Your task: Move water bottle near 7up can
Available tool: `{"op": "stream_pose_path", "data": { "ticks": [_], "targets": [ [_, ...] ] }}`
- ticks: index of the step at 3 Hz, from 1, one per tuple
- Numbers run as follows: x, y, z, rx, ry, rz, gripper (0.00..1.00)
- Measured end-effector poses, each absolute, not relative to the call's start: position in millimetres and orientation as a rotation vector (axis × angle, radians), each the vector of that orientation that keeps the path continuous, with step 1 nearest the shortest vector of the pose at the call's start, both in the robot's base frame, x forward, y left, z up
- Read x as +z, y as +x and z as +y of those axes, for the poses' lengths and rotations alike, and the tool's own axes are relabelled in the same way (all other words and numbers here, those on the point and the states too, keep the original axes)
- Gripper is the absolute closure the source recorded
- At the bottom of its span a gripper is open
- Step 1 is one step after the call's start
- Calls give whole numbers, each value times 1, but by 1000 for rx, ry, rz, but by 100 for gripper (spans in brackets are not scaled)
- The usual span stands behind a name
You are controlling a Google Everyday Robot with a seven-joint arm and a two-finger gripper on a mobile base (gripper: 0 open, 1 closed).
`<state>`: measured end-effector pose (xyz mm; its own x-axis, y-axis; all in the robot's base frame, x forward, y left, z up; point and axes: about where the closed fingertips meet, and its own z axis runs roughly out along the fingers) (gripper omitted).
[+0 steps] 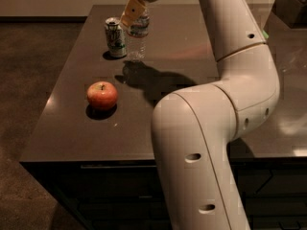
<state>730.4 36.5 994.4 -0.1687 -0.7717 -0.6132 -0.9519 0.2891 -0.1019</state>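
Note:
The water bottle (136,40) is clear and ribbed, with a pale label band. It hangs upright above the dark table (177,47), just right of the 7up can (115,37), almost touching it. The can is white and green with a silver top. My gripper (135,11) reaches down from the top of the view and is shut on the bottle's upper part; its tan finger pad (132,9) covers the cap, which is hidden.
A red apple (102,95) sits on the table nearer the front left. My white arm (225,104) fills the right middle of the view. A dark box (290,6) stands at the far right. The table's front edge (96,159) runs below the apple.

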Motion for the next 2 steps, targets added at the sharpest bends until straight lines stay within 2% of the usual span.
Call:
{"op": "stream_pose_path", "data": {
  "ticks": [1,2],
  "targets": [
    [980,734,41,402,-1549,2035,100],
    [969,737,42,394,-1553,2071,81]
  ]
}}
